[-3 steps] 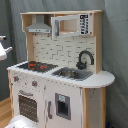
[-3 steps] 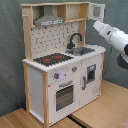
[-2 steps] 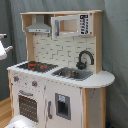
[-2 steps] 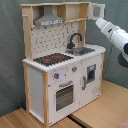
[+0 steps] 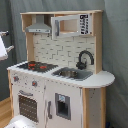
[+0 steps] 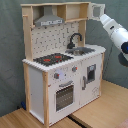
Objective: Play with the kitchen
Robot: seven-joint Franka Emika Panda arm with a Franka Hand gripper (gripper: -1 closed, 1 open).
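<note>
White robot arm (image 6: 114, 31) reaching to the upper cabinet door (image 6: 97, 10) at the second exterior view's right; gripper hidden, grip state unclear. Below: kitchen (image 6: 60, 65) on wooden floor (image 6: 105, 107), with hob (image 6: 52, 59), faucet (image 6: 75, 39), sink (image 6: 81, 50), 1 oven door (image 6: 64, 96).

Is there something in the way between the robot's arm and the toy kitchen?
Nothing visible. In the second exterior view the arm reaches toward the kitchen near its upper shelf; its gripper tip is not visible.

The kitchen (image 5: 60, 75) (image 6: 62, 65) stands upright: white and light wood, black-red hob, black faucet, silver sink, oven door shut.
</note>
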